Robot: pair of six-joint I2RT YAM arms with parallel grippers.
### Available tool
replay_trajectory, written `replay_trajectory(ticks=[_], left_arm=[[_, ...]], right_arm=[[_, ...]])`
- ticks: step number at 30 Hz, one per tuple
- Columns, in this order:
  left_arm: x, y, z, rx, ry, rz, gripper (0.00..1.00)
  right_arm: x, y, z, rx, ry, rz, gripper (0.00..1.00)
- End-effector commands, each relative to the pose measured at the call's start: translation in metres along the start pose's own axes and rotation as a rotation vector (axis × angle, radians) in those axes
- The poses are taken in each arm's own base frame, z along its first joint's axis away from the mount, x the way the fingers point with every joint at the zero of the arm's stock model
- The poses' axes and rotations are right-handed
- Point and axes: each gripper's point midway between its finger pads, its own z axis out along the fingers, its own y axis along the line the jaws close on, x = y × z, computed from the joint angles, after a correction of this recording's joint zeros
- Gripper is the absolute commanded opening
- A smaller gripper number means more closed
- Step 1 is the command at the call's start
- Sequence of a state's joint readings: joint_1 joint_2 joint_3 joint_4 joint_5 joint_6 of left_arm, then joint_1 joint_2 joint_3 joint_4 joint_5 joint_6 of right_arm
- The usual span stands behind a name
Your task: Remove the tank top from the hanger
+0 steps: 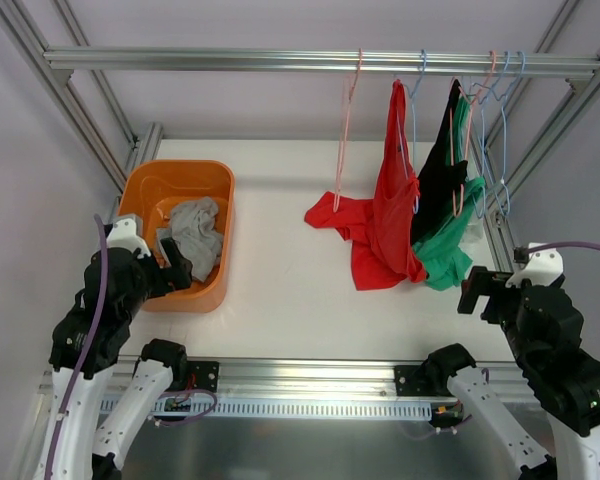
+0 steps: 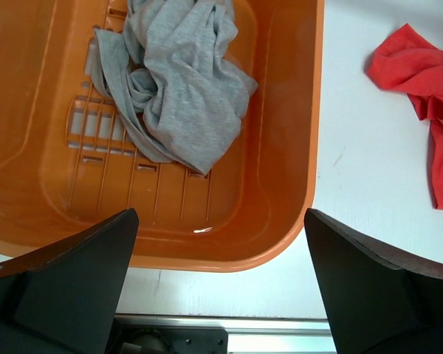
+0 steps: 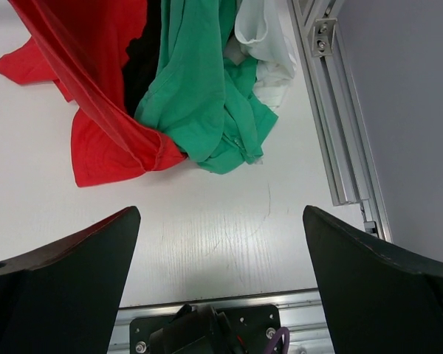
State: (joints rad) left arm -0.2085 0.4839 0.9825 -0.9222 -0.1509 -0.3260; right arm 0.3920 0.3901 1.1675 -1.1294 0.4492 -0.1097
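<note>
Bright, even, diffuse light fills all three views, leaving only faint soft shadows on the white table (image 1: 280,260), a small glint on the floor of the orange basin (image 2: 201,230), and mostly sharp focus.

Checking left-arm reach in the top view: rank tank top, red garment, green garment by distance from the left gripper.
1. tank top, in the orange basket beside the left gripper.
2. red garment, mid-table, to the right.
3. green garment, far right.
</note>
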Motion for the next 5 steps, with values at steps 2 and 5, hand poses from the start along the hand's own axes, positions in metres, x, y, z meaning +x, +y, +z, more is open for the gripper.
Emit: replay_trajectory(ticks=[2,5], left_arm=[[-0.0091,-0.0075,-0.0004,0.035,-0.031,-0.006,0.99],[-0.0121,-0.0074,-0.0033,0.036,-0.044,-0.003,0.99]], right_arm=[[-0.0015,-0.0074,-0.0004,0.039,-0.011,-0.004,1.00],[-0.0027,-0.0070,0.0005,0.043,-0.010,0.003,0.99]])
